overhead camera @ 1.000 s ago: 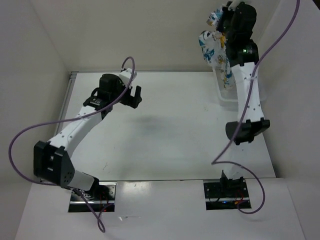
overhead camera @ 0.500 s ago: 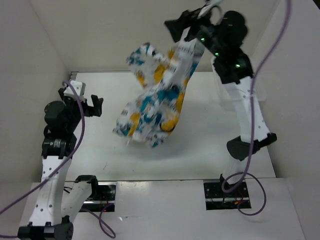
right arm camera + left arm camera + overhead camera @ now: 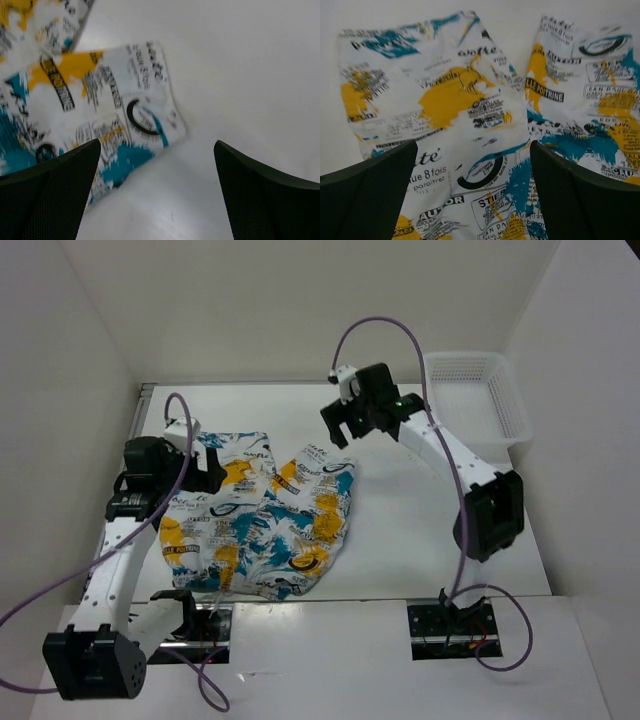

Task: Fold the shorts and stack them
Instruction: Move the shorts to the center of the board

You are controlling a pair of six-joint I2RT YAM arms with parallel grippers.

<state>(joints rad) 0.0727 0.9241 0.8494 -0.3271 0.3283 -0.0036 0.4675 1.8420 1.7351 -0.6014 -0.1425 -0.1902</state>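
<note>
The shorts (image 3: 258, 518) lie spread out flat on the white table (image 3: 400, 530), left of centre, both legs pointing to the far side. Their print is teal, orange-yellow and black on white. My left gripper (image 3: 210, 472) hovers open over the left leg, and in the left wrist view the shorts (image 3: 470, 110) fill the frame between my open fingers (image 3: 367, 192). My right gripper (image 3: 340, 432) is open just beyond the right leg's far corner. In the right wrist view that corner of the shorts (image 3: 115, 115) lies ahead and to the left, with bare table between the fingers (image 3: 272, 200).
A white mesh basket (image 3: 478, 390) stands at the far right corner, with nothing showing in it. White walls close in the table on the left, far and right sides. The near hem of the shorts reaches the front edge by the left arm's base (image 3: 185, 625).
The right gripper carried the shorts from above the basket out over the table and let go; they now lie spread out. The left arm pulled back, then came over the left leg.
</note>
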